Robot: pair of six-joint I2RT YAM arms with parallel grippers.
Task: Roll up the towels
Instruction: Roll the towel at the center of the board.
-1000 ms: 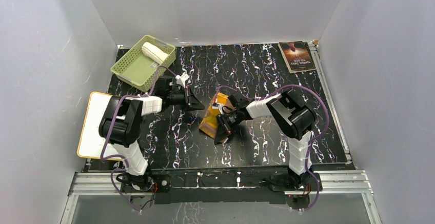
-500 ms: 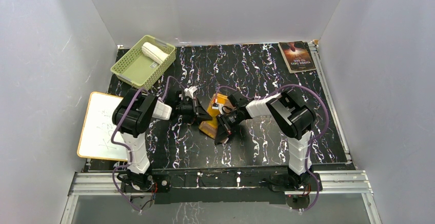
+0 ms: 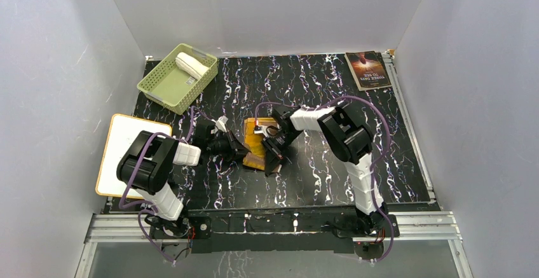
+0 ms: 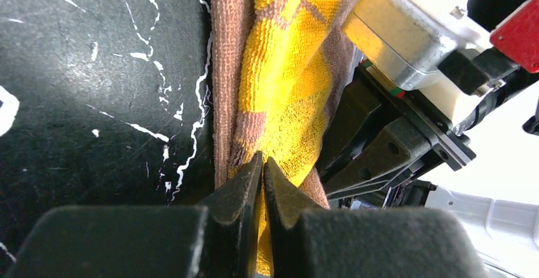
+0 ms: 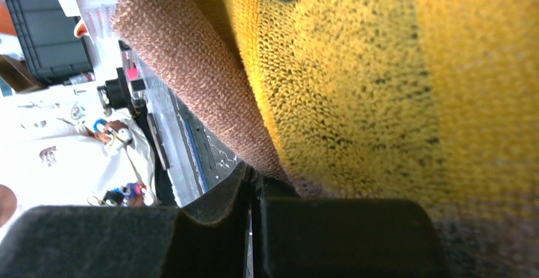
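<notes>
Both grippers at the mustard-yellow terry towel (image 3: 255, 141), tan-brown beneath, mid black white-veined mat (image 3: 330, 100).
The left gripper (image 4: 262, 163) presses shut against its yellow edge. The right gripper (image 5: 252, 179) has its jaws together against the tan fold (no cloth seen between). A cream-white rolled towel (image 3: 191, 64) lies in the pale green plastic basket (image 3: 162, 86).

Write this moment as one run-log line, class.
yellow towel: partly rolled, mid-table | left tool: shut against its edge | right tool: shut on it | cream towel: rolled, in basket

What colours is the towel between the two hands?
The small cloth towel is mustard-yellow with a tan-brown side; best in the left wrist view.
</notes>
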